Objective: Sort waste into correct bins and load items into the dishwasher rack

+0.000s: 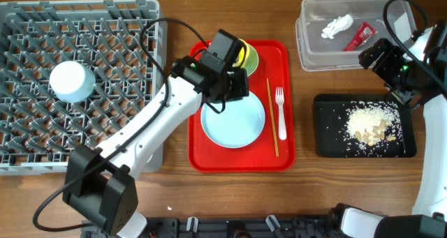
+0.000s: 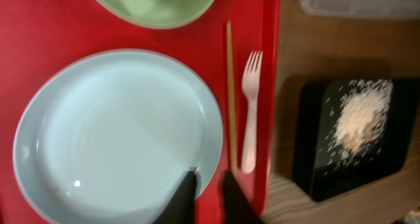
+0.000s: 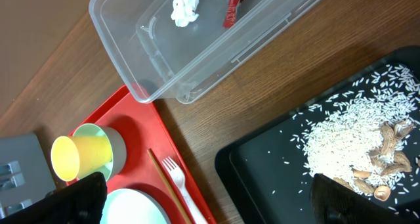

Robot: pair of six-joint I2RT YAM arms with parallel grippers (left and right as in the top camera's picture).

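My left gripper [image 2: 209,184] hovers narrowly open above the rim of the large pale-blue plate [image 2: 118,132], one finger [image 2: 184,198] over the plate and the other over the red tray [image 2: 39,40]. The plate lies flat. Beside it lie the chopsticks [image 2: 230,86] and the white fork [image 2: 250,106]. The yellow cup [image 3: 82,155] stands in the green bowl [image 1: 251,58]. A small pale bowl [image 1: 72,81] sits upside down in the dishwasher rack [image 1: 112,28]. My right gripper [image 1: 390,62] hangs wide open and empty between the clear tub [image 1: 307,53] and the black tray [image 1: 325,144].
The tub holds the white tissue [image 1: 336,26] and the red wrapper [image 1: 360,35]. Rice scraps [image 1: 367,121] with some nut shells lie heaped in the black tray. My left arm crosses the rack's right edge and the red tray's left side.
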